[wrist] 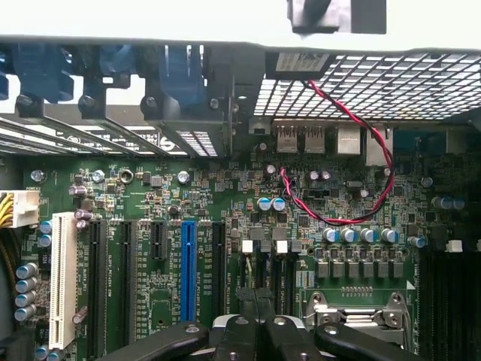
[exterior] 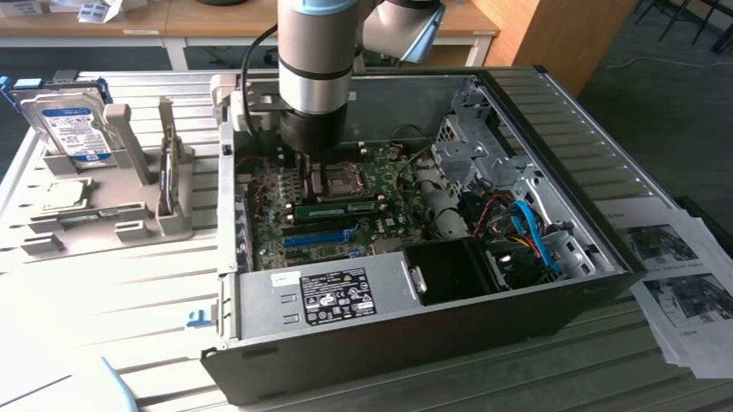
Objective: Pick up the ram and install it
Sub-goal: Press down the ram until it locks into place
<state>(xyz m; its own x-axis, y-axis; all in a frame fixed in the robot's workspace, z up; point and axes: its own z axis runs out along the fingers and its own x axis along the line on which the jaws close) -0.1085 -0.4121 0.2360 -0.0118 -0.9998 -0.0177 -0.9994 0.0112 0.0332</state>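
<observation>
My gripper (wrist: 259,327) sits low over the green motherboard (exterior: 343,206) inside the open computer case (exterior: 596,283), in the middle of the exterior frame. Its black fingers (wrist: 240,335) are pressed together and hold nothing. A green ram stick (exterior: 340,209) lies on the board just below the gripper.

We see the open computer case (exterior: 435,283) lying on the table (exterior: 103,292), the motherboard (exterior: 332,215) inside it. The arm (exterior: 315,69) reaches down into the case over the motherboard. To the exterior view's left stands a rack (exterior: 103,215) holding a hard drive (exterior: 71,129); papers (exterior: 675,283) lie to the right.
</observation>
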